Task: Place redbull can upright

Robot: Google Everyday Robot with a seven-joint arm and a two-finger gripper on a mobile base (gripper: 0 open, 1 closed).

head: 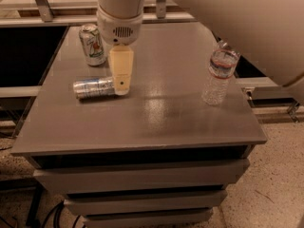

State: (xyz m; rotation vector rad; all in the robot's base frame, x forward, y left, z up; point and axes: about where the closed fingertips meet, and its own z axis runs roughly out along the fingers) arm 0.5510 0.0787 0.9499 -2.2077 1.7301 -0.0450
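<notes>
Presently found lying on its side: slim, shiny silver-and-blue metal redbull can [94, 87], on the left half of the flat grey worktop [166, 118], near the left edge and roughly midway between the rear and front edges. Long axis noted running nearly parallel to the front edge, one silver end towards the left edge, the other towards the worktop's middle. Not yet upright.

Located at that inner end: cream-coloured parallel-jaw gripper [121, 83], hanging tip-down from a white wrist housing. Tip seen at or overlapping the can's right end; touching or just beside, cannot tell which. Placed therefore directly left of the jaws, axis pointing at them end-on rather than crossing between them. Judged to need a grasp across the body, then a quarter-turn to set one end down. State of the jaws: cannot tell; seen only as one cream block. One arm only, so no choice of nearer side.

Lettering on the redbull can: small marks, not readable.

Behind it, near the rear left corner: wider white-and-green 7UP can [92, 45], upright, apart; red spot in the logo visible, wording illegible. Near the right edge: clear plastic water bottle [218, 75], upright, banded label unreadable, well apart from the gripper.
</notes>
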